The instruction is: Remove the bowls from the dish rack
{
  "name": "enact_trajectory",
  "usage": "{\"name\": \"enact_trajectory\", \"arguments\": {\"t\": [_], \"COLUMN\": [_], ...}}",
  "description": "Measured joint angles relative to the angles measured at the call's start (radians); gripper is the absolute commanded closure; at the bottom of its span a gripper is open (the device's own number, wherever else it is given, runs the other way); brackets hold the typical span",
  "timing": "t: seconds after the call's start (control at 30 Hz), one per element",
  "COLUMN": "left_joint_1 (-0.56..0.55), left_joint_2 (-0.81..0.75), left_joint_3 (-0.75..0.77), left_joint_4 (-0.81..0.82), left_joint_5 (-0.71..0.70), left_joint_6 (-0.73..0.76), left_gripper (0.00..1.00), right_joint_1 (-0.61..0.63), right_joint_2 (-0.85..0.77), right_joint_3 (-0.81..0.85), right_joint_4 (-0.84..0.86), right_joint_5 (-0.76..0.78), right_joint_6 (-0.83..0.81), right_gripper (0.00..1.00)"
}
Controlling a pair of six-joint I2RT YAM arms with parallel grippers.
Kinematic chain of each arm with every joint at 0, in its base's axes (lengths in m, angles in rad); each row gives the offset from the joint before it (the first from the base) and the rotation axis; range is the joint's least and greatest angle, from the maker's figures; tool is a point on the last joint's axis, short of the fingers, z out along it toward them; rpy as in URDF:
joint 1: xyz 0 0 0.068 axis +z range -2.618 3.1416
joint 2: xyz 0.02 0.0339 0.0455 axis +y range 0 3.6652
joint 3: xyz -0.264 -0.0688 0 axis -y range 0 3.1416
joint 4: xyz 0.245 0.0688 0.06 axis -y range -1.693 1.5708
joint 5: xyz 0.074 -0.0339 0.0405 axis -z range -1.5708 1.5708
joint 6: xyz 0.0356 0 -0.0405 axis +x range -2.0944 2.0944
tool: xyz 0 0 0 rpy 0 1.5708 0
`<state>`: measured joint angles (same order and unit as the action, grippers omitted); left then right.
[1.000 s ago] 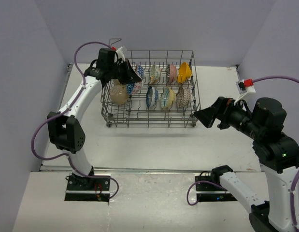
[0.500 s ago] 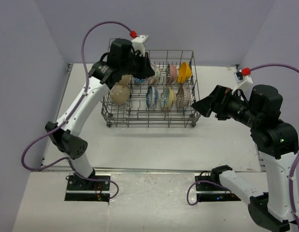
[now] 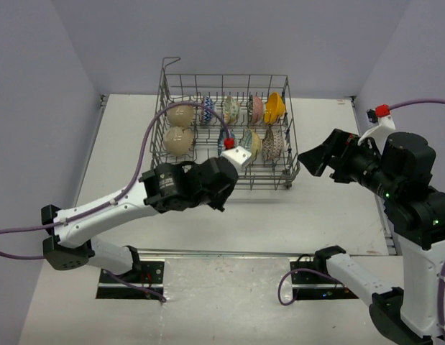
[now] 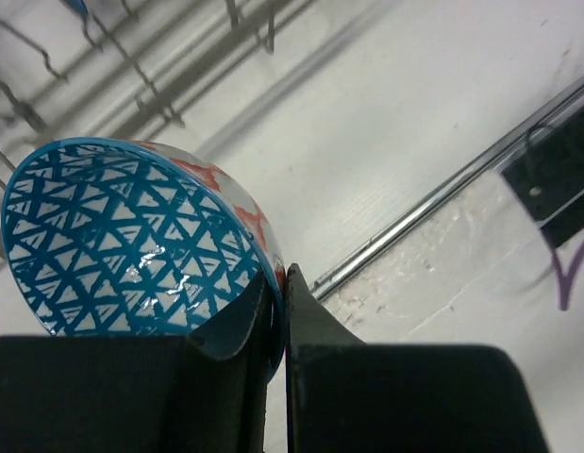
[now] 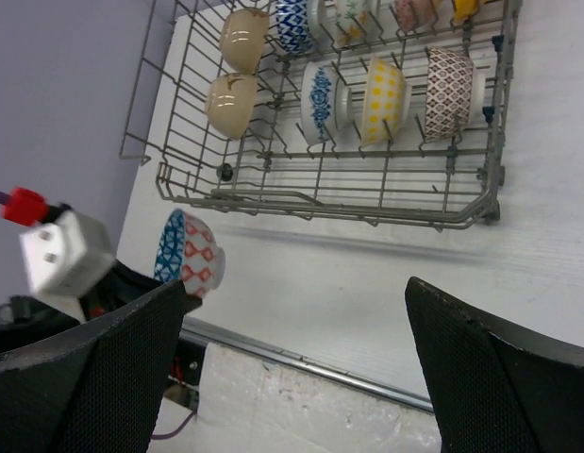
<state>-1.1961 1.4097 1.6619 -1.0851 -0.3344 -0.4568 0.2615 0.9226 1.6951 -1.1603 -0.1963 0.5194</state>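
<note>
We are lowering the blue bowl [image 4: 122,236], inside the rack [image 3: 269,176] a second ago, toward the table [image 3: 280,215] at the rack's 6 o'clock. Our left gripper [image 4: 277,283] is pinching its rim tight. At 3 o'clock, our right gripper [image 3: 317,159] is gaping, holding nothing.

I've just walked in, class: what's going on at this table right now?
The left end effector is shut on the rim of a blue bowl, holding it outside the rack, over the table in front of it. The right end effector hangs open and empty to the rack's right. The other bowls stand in the rack, not yet unloaded.
</note>
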Motion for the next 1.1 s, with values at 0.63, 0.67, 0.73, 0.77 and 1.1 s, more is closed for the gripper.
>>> {"name": "enact_trajectory", "arguments": {"t": [0.63, 0.67, 0.73, 0.77, 1.1], "left_joint_1": [0.028, 0.028, 0.027, 0.026, 0.019], "left_joint_2": [0.0, 0.027, 0.053, 0.063, 0.07], "left_joint_3": [-0.77, -0.77, -0.768, -0.762, -0.651], "left_joint_4": [0.373, 0.385, 0.396, 0.396, 0.367], "left_joint_5": [-0.072, -0.074, -0.08, -0.087, -0.09], "left_joint_6": [-0.406, -0.409, -0.413, -0.412, -0.388], "left_gripper": [1.0, 1.0, 1.0, 0.87, 0.0], "right_joint_1": [0.0, 0.0, 0.0, 0.0, 0.0], "right_joint_2": [-0.015, -0.02, -0.031, -0.036, -0.052], "right_joint_3": [-0.061, -0.063, -0.065, -0.066, -0.091], "right_joint_4": [0.01, 0.009, 0.009, 0.009, 0.009], "right_joint_5": [0.022, 0.022, 0.022, 0.022, 0.023], "right_joint_6": [-0.026, -0.027, -0.028, -0.029, -0.031], "right_gripper": [0.01, 0.01, 0.01, 0.01, 0.01]}}
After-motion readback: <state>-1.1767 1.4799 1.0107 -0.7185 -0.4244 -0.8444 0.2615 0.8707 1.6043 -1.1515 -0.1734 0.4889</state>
